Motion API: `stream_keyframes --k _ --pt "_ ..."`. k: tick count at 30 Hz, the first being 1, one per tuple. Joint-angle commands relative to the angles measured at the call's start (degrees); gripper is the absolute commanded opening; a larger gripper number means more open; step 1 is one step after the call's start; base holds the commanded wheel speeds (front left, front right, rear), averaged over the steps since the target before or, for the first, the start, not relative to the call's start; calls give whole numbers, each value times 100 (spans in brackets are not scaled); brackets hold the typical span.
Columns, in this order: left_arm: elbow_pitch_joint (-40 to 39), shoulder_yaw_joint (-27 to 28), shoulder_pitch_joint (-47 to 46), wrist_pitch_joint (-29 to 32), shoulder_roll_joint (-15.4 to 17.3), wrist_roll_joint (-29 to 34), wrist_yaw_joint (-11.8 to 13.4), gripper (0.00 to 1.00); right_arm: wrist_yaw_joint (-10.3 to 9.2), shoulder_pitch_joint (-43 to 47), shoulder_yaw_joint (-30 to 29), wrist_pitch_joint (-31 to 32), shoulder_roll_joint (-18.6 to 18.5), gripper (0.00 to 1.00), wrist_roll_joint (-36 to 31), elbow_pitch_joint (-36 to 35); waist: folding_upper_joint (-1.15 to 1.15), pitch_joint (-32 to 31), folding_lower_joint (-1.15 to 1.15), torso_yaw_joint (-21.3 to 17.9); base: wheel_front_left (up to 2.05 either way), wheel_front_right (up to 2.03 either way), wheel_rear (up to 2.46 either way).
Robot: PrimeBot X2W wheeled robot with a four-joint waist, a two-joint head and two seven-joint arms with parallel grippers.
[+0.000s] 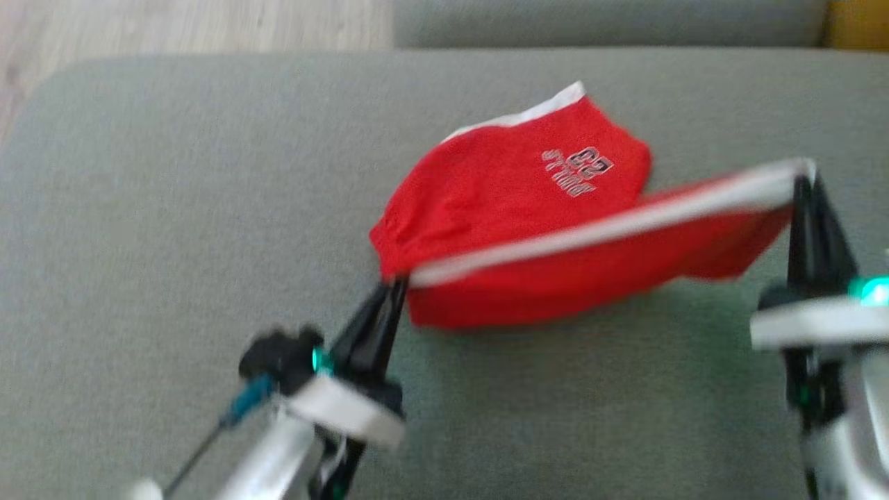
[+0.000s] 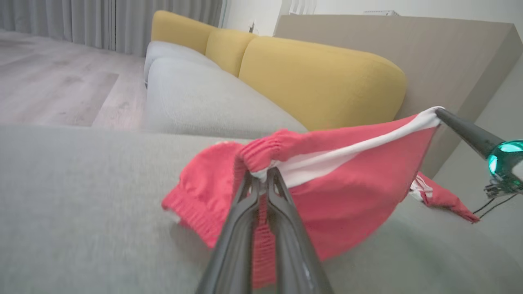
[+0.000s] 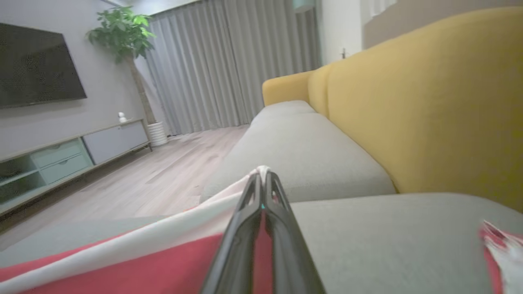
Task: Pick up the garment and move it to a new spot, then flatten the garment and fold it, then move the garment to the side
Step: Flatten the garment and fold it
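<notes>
Print on the garment [image 1: 507, 201] is blurring past reading; the right tool [image 1: 804, 182] is being cut off by the head view's right edge.

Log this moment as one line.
left gripper: shut on garment | right gripper: shut on garment | garment: stretched between them, far part on cushion

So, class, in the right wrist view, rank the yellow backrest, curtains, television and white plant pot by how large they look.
1. yellow backrest, though nearness to the camera inflates it
2. curtains
3. television, cut by the picture edge
4. white plant pot
</notes>
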Motion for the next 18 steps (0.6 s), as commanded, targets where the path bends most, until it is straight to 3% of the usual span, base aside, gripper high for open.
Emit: stream_keyframes --k 1,9,17,18 --pt "-63 177 -530 -30 -43 -54 10 0 -5 -632 201 98 -152 0 -125 12 0 469 -1 243 0 0 0" --pt "535 231 -1818 -30 -263 -298 10 0 -5 -2630 351 553 -92 0 -814 1455 0 1138 -1 551 0 0 0" --pt "1261 236 -2590 -30 -387 -387 10 0 -5 -3978 361 233 55 0 -1432 2860 0 1502 -1 716 0 0 0" --pt "1328 230 -2647 -30 -398 -391 10 0 -5 -4100 359 178 70 10 -1485 3023 0 1529 -1 731 0 0 0"
